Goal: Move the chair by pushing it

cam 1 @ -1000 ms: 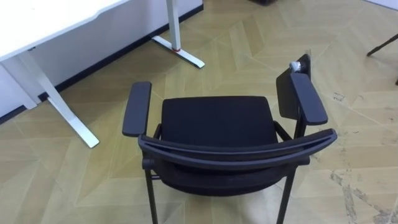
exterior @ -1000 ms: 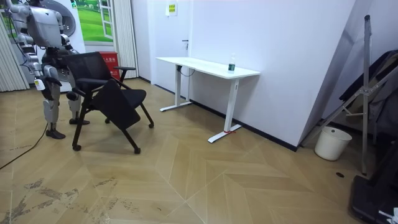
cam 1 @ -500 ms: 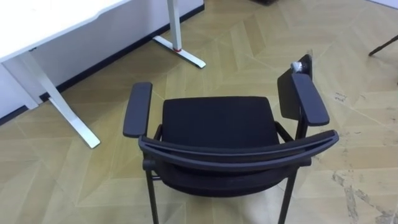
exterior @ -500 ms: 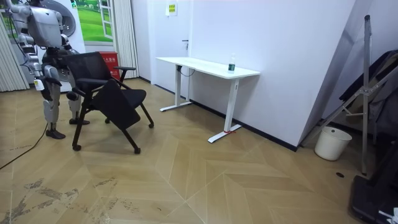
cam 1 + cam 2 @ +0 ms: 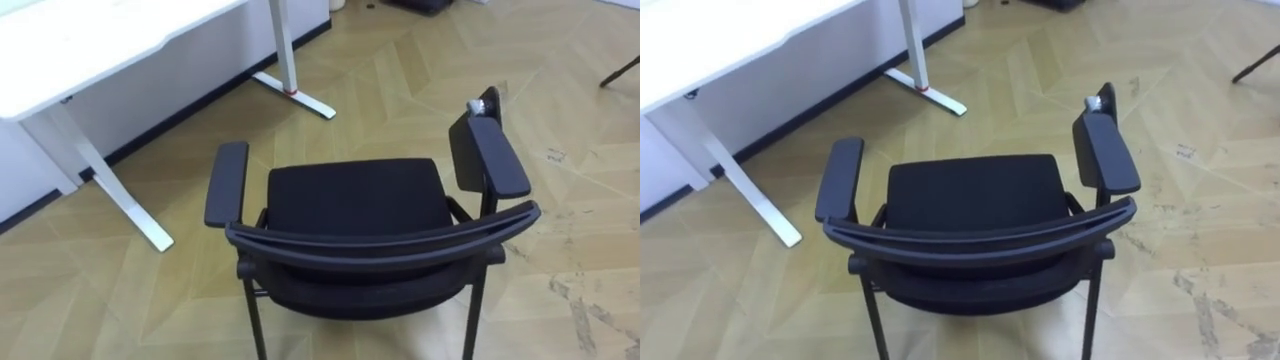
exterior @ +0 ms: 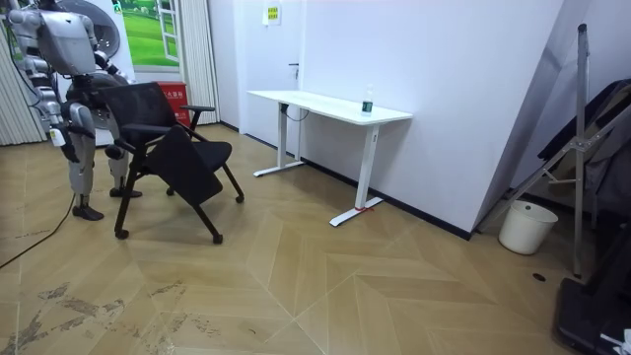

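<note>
Chair (image 5: 355, 205) looked light, rigid; probably best pushed at backrest rail (image 5: 385, 243). Right hand (image 6: 56, 133) behind it, fully open.

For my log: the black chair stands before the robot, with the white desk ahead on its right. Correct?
Not quite: the white desk is ahead on its left, as the left eye view shows. The black chair does stand before the robot.
</note>
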### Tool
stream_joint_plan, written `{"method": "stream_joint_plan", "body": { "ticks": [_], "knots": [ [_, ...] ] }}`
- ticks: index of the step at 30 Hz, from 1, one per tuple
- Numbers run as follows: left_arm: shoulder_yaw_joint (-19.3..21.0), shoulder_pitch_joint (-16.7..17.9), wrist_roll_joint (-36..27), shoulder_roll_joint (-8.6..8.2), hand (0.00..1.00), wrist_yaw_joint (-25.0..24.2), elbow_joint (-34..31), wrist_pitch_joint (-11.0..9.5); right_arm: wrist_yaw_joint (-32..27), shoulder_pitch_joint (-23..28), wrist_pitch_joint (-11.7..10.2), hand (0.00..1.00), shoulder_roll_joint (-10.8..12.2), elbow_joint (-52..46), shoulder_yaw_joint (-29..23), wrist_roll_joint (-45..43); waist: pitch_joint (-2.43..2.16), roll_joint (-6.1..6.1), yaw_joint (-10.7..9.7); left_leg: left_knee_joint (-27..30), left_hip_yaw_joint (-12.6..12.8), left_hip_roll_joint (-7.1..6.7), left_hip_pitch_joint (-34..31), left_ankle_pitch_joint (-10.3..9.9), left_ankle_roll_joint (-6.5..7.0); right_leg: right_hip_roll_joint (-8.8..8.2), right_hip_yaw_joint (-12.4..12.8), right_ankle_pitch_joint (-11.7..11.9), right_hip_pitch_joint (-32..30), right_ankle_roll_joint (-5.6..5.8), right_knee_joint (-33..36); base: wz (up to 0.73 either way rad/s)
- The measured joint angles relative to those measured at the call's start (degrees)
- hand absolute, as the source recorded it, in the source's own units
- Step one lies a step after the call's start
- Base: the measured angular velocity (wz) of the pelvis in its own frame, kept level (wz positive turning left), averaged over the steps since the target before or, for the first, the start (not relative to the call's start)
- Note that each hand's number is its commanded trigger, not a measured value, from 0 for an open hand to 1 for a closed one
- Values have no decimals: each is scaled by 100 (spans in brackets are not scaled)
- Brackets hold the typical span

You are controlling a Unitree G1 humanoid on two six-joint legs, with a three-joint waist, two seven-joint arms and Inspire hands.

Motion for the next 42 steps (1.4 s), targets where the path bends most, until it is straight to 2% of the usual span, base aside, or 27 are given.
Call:
{"method": "stream_joint_plan", "body": {
  "ticks": [3, 6, 8, 10, 14, 16, 17, 19, 22, 23, 25, 26, 29, 32, 35, 38, 42],
  "knots": [
    [-2, -32, 232, 0, 0, 125, -495, 4, -14, 3, -5, 0, -38, -1, 2, -39, -9, 22, -36, 5, -24, -2, -16, 1, 0, 1, -23, 0, -2, 0, -6, 4],
    [-1, -162, 917, 14, 0, 130, -861, 1, 0, 0, -8, 0, -43, 0, -4, -59, -22, 24, -21, 4, -10, -2, -38, 1, 0, 0, 1, 0, -24, 0, -14, -2],
    [-25, -223, 1324, 16, 0, 110, -1406, 29, 35, -36, -9, 0, -45, 0, 0, -146, -45, 15, -48, 8, 4, -1, -94, 3, 1, -1, 12, 0, -92, 0, -9, -2],
    [-75, -224, 1610, 18, 0, 98, -2022, 32, 71, -31, -9, 0, -42, 0, 2, -155, -20, -45, -35, 9, 3, -1, -90, 4, 1, 1, 18, 0, -89, 0, -9, 0],
    [-346, -246, 2371, 83, 0, -51, -2907, 51, 100, -40, -25, 0, -45, 1, 6, -188, -5, -92, -69, 24, 3, -1, -108, 3, 1, 0, 14, 1, -108, -2, -8, 0],
    [-686, -283, 2909, 260, 0, -297, -3365, 16, 151, -85, -58, 0, -76, 4, 4, -292, -6, -65, -60, 32, 3, -1, -182, 3, 2, 1, 26, 5, -169, -5, -8, 0],
    [-737, -298, 3030, 280, 0, -374, -3437, 17, 153, -94, -69, 0, -87, 5, 6, -290, 1, -51, -63, 31, 6, -1, -182, 3, 1, 1, 32, 5, -170, -5, -8, 0],
    [-986, -306, 3473, 284, 0, -751, -4042, 147, 152, -101, -85, 0, -83, 8, 18, -279, 5, -25, -99, 73, -21, -1, -230, 3, 1, 0, 14, 5, -182, -5, -11, 5],
    [-1307, -403, 3741, 292, 0, -1078, -4644, 129, 148, -204, -144, 0, -91, 80, 29, -279, 25, 2, -156, 111, -53, -2, -265, 3, 1, 1, 14, 5, -186, -5, -16, 5],
    [-1352, -403, 3770, 294, 0, -1141, -4725, 134, 148, -230, -147, 0, -95, 79, 48, -280, 26, 18, -170, 111, -54, -2, -267, 3, 1, 1, 14, 5, -188, -5, -16, 0],
    [-1686, -396, 4122, 330, 0, -1451, -5062, 161, 153, -236, -199, 0, -113, 90, 147, -257, 24, 54, -231, 113, -71, -2, -277, 3, 1, 1, -14, 5, -188, -5, -23, 5],
    [-1887, -396, 4360, 394, 0, -1624, -5210, 163, 157, -250, -205, 0, -114, 138, 167, -269, 42, 29, -272, 112, -121, -6, -294, 3, 1, 2, -65, 5, -181, -5, -24, 13],
    [-2241, -398, 4864, 471, 0, -1998, -5471, 169, 218, -324, -264, 0, -150, 299, 175, -286, 41, 37, -361, 113, -127, -6, -308, 3, 1, 3, -77, 5, -195, -5, -27, 3],
    [-2283, -457, 5250, 515, 0, -2262, -5540, 242, 265, -389, -274, 0, -165, 418, 185, -286, 41, 35, -412, 117, -126, -6, -301, 3, 1, 4, -66, 5, -193, -5, -23, 0],
    [-2459, -507, 5366, 660, 0, -2681, -5710, 458, 271, -476, -261, 0, -173, 518, 278, -279, 42, 33, -450, 117, -137, -7, -299, 3, 1, 3, -87, 5, -176, -5, -20, 3],
    [-2783, -529, 5508, 948, 0, -3394, -6073, 799, 276, -564, -259, 0, -211, 542, 504, -285, 38, 45, -526, 128, -148, -7, -315, 4, 2, 0, -103, 5, -177, -5, -19, 3],
    [-2887, -637, 5564, 1151, 0, -4250, -6301, 1032, 345, -679, -253, 0, -233, 598, 493, -300, 32, 107, -679, 175, -240, -22, -379, 4, 3, -4, -157, 5, -169, -5, -18, 10]
  ]
}}
